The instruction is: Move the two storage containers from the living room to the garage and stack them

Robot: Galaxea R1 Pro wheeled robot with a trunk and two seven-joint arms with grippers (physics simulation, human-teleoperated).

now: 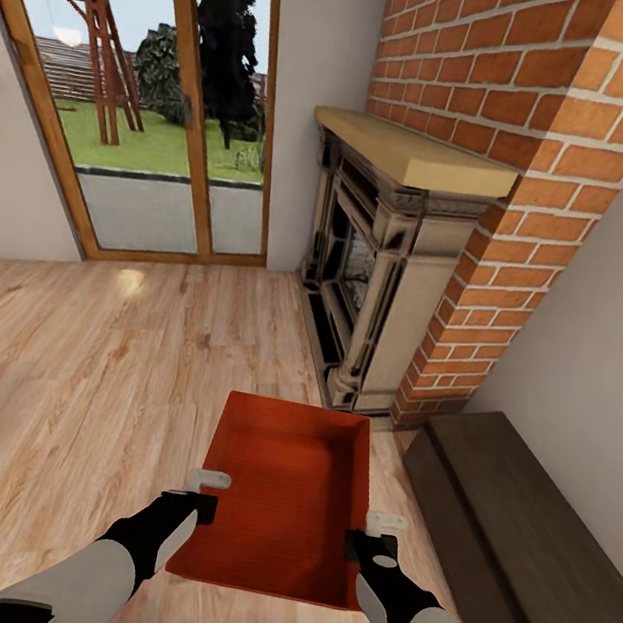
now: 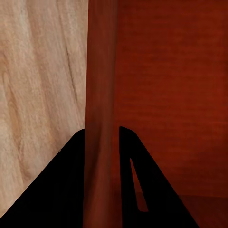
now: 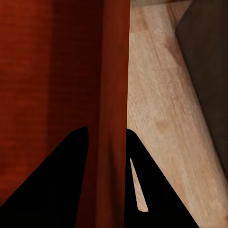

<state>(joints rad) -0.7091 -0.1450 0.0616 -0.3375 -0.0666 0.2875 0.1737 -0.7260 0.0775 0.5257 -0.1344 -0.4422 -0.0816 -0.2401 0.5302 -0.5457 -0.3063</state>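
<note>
Storage container (image 1: 286, 495): held above wood plank floor (image 1: 66, 382), near brick fireplace (image 1: 400, 266).
Left tool (image 1: 203, 493): pinching left wall.
Right tool (image 1: 378, 533): pinching right wall.

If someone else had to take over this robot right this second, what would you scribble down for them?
Left gripper: shut on the left wall of the storage container; the left wrist view shows the wall between its fingers.
Right gripper: shut on the container's right wall, the same way.
Where: in the living room, on the wood floor, facing the brick fireplace, low dark cabinet to the right.
Done: one container gripped by both arms.
Left: carry it to the garage, set it on the floor there, fetch the second container and stack it on top.
</note>
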